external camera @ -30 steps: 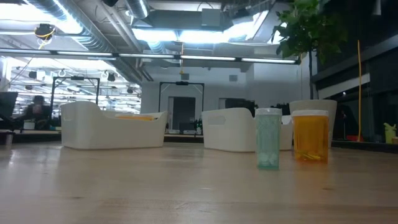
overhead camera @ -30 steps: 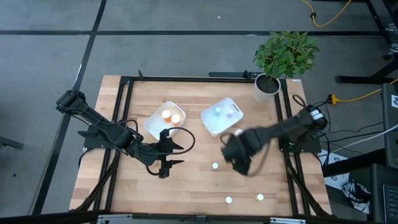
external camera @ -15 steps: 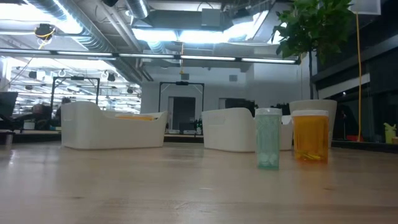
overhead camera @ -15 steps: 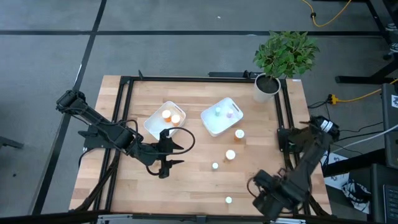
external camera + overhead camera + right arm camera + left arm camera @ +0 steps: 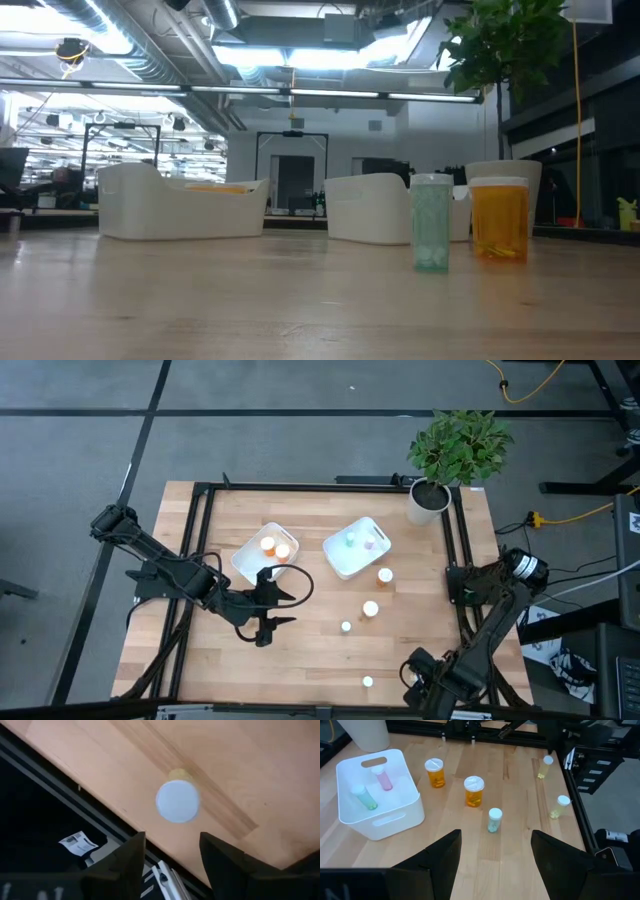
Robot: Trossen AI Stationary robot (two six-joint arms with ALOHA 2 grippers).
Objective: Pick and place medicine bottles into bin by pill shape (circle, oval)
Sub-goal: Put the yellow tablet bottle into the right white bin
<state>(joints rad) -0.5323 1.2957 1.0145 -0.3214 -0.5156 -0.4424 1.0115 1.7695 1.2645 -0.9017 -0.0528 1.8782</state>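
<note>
The right end effector (image 5: 167, 865), fingers parted and empty, is hovering above a yellowish bottle (image 5: 178, 800) at the table's (image 5: 300, 650) near-right edge, lining up a grasp; the left end effector (image 5: 492, 855), open, is waiting mid-table.

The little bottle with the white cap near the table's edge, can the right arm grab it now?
Probably yes. The right pincer hangs straight above the pale yellow bottle, fingers apart either side, with only bare wood around it, so nothing looks to be in the way.

Wooden table (image 5: 310, 640): two white bins (image 5: 262, 553), loose medicine bottles (image 5: 371, 608), plant pot (image 5: 429, 501).
</note>
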